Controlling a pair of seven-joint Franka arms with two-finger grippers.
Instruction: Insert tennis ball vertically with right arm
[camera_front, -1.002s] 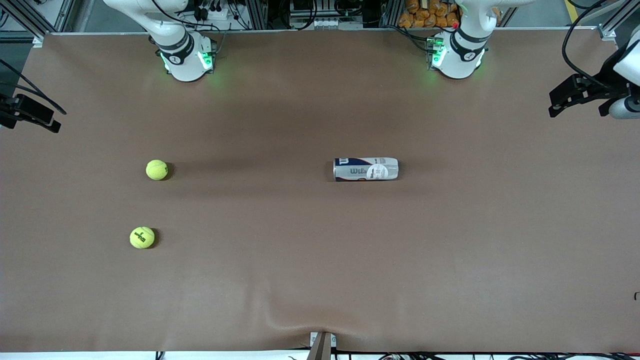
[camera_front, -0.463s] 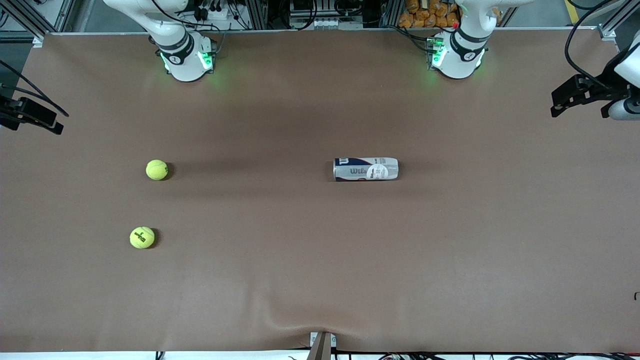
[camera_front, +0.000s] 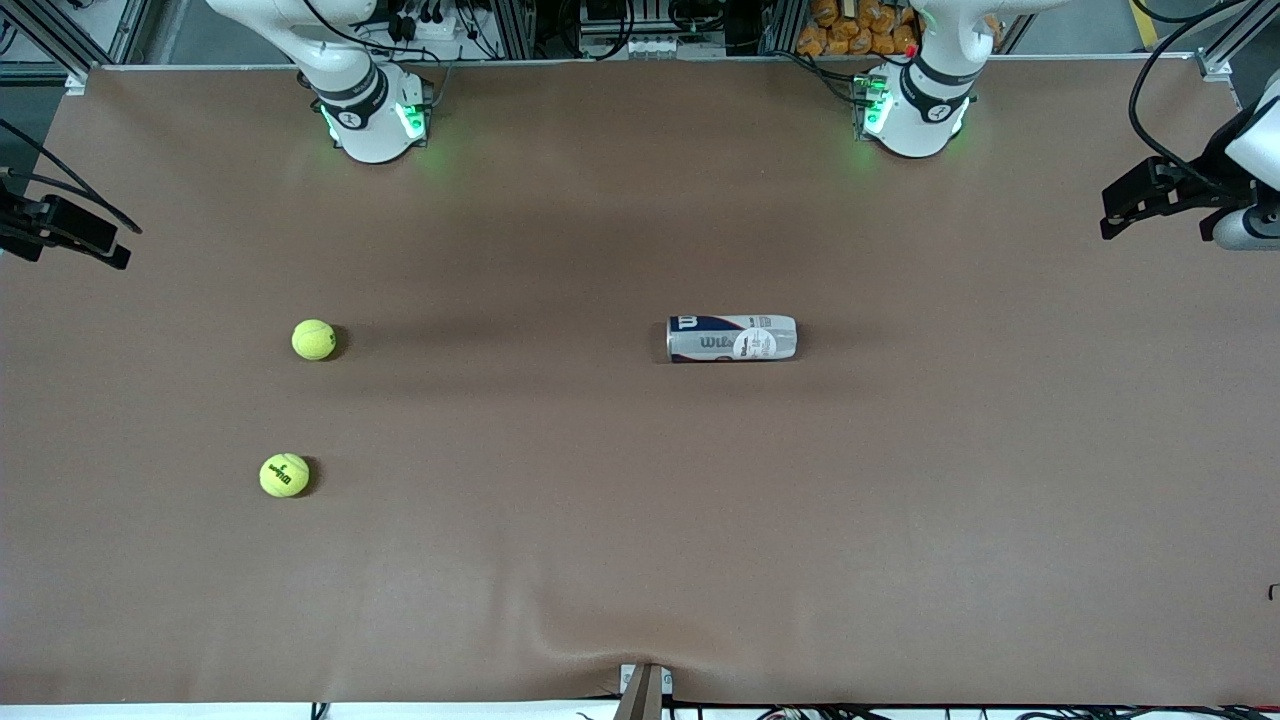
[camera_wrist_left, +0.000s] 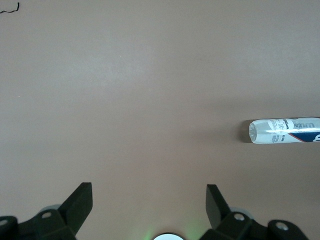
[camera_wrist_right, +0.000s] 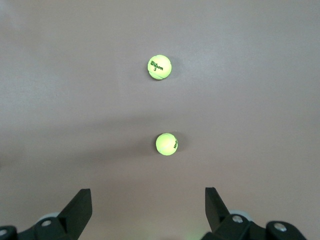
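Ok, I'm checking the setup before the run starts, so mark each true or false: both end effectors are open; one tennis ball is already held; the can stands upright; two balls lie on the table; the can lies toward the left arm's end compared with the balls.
1. Both end effectors are open. True: the left end effector and the right end effector both show spread fingers with nothing between them.
2. One ball is already held. False: neither end effector holds anything.
3. The can stands upright. False: the tennis ball can lies on its side.
4. Two balls lie on the table. True: the farther ball and the nearer ball.
5. The can lies toward the left arm's end. True.
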